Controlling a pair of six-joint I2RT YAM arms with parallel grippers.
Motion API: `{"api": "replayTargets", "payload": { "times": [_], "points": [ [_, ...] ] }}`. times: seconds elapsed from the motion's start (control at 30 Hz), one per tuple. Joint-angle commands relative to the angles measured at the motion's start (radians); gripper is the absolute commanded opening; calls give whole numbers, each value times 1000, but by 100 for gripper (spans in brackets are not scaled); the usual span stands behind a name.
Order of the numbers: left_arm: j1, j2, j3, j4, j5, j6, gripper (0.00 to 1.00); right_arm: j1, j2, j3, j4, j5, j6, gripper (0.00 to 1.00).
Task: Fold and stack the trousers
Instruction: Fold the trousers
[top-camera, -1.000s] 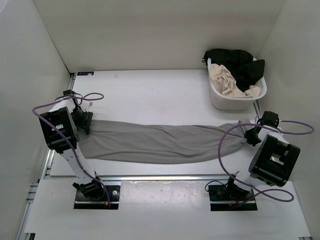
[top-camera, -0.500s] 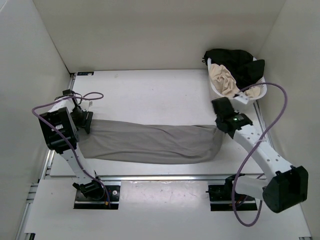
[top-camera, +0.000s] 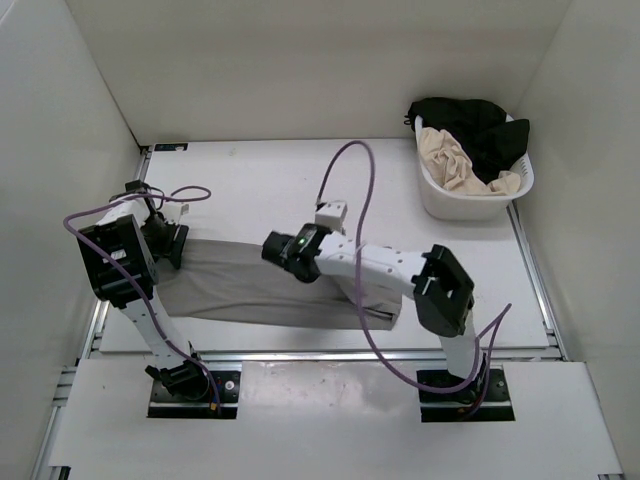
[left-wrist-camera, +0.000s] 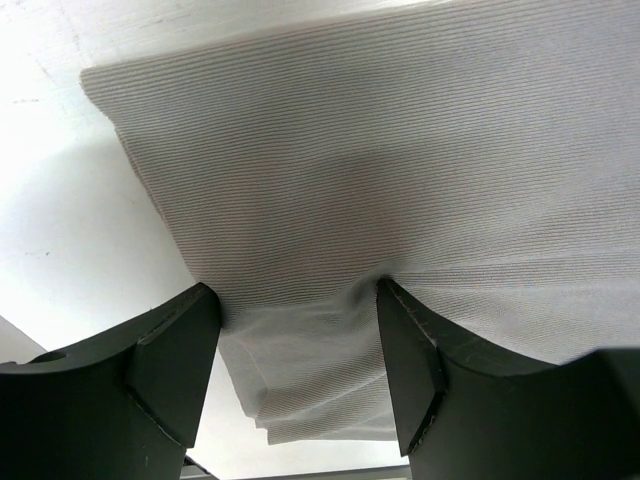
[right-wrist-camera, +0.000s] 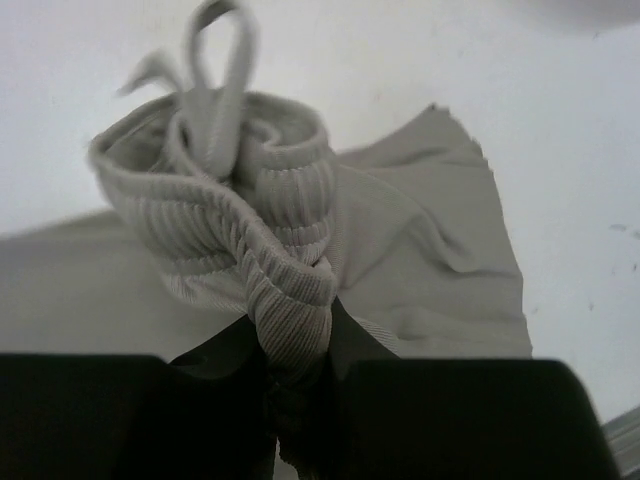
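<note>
The grey trousers (top-camera: 230, 285) lie across the near part of the table, doubled over on themselves at the right. My right gripper (top-camera: 272, 250) reaches left over them and is shut on the ribbed waistband (right-wrist-camera: 250, 230), held above the lower layer, with the drawstring (right-wrist-camera: 215, 60) looping up. My left gripper (top-camera: 172, 245) is at the trousers' left end. In the left wrist view (left-wrist-camera: 295, 330) its fingers stand open over the layered edge of the fabric (left-wrist-camera: 400, 150), which stretches away flat and taut.
A white laundry basket (top-camera: 440, 200) stands at the back right with a beige garment (top-camera: 450, 160) and a black garment (top-camera: 480, 125) in it. White walls close the table at the left, back and right. The right arm's purple cable (top-camera: 340, 170) arcs over the middle.
My right gripper has carried the waistband from the far right to the left-middle, folding the trousers over themselves. The left gripper has stayed in place.
</note>
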Motion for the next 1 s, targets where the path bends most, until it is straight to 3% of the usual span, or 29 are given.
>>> {"api": "replayTargets", "payload": {
  "times": [0.0,0.33,0.5,0.57,0.63,0.73,0.87,0.97],
  "points": [
    [3,-48,-5,5,48,31,74,70,25,52,-147,47,196,0],
    [3,-9,38,5,37,40,75,197,192,260,-142,41,239,0],
    [3,0,47,5,37,40,77,197,246,207,52,-59,130,0],
    [3,9,47,5,28,40,77,197,284,207,172,-105,54,17],
    [3,9,56,5,28,40,77,197,328,230,224,-161,-70,42],
    [3,0,65,5,19,40,80,235,326,254,324,-181,-274,61],
    [3,-9,148,-19,19,31,82,260,226,241,552,-276,-533,64],
    [14,-38,214,-41,45,11,84,260,137,216,655,-406,-608,63]
  ]
}}
